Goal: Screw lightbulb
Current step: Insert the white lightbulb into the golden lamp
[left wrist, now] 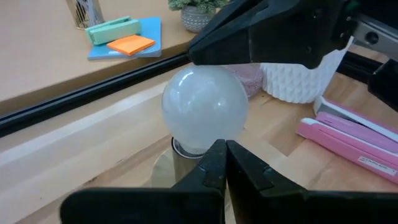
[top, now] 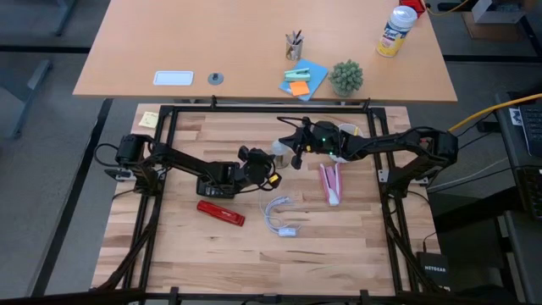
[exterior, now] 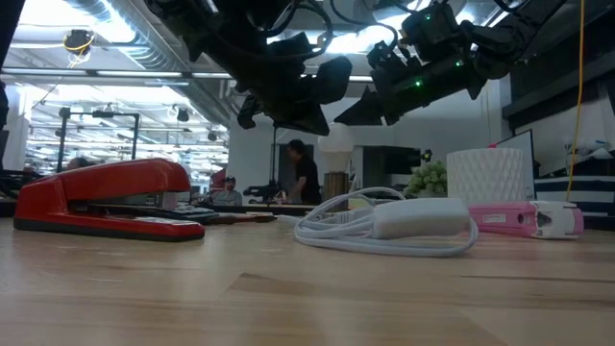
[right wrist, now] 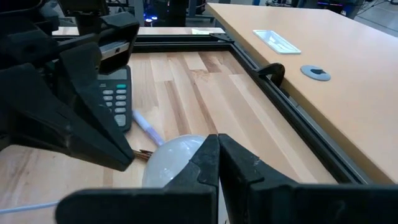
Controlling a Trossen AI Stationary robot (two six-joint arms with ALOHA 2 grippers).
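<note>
One lightbulb [left wrist: 205,111] | upright | globe up, screw end down

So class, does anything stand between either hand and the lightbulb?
Nothing visible does. The shut left hand sits right at the lightbulb near its base, and the shut right hand is right beside its globe.

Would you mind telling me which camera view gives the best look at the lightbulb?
The left wrist view: the lightbulb fills the middle, white globe whole, neck on a base. The right wrist view shows only part of the globe behind that arm's own shut jaws. The high view barely shows it between the grippers; in the low view I cannot pick it out.
</note>
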